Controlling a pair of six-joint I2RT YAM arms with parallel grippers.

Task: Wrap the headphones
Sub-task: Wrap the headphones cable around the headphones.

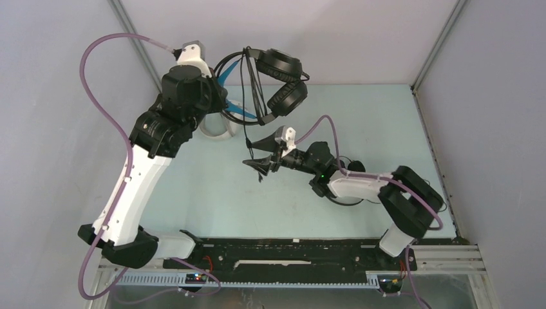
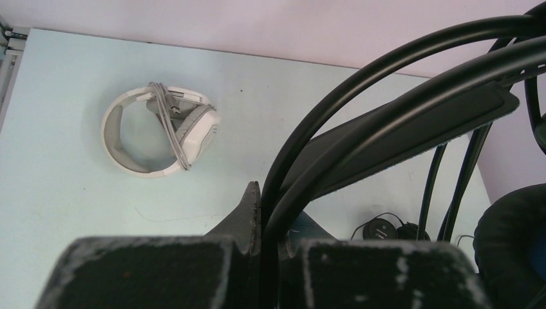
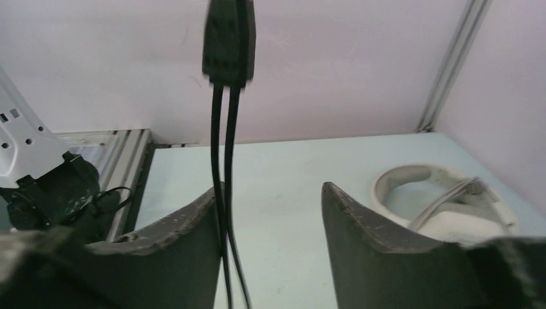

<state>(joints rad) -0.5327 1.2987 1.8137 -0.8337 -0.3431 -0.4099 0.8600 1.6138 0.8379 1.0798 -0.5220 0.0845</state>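
My left gripper (image 1: 226, 96) is raised at the back and shut on the headband of the black headphones with blue lining (image 1: 283, 80). In the left wrist view the jaws (image 2: 277, 209) pinch the black headband (image 2: 412, 122). The headphones' black cable (image 1: 248, 132) hangs down to my right gripper (image 1: 256, 158). That gripper (image 3: 272, 190) is open, and the doubled cable (image 3: 225, 193) runs between the jaws against the left finger. The white-grey headphones (image 2: 158, 129) lie on the table with their cable wrapped round them. The slim black headphones (image 2: 383, 228) lie under my right arm.
The white-grey headphones (image 1: 216, 132) sit partly hidden behind my left arm and show at the right in the right wrist view (image 3: 444, 199). The cable's splitter (image 3: 228, 38) hangs above my right jaws. Enclosure walls stand close at the back and sides.
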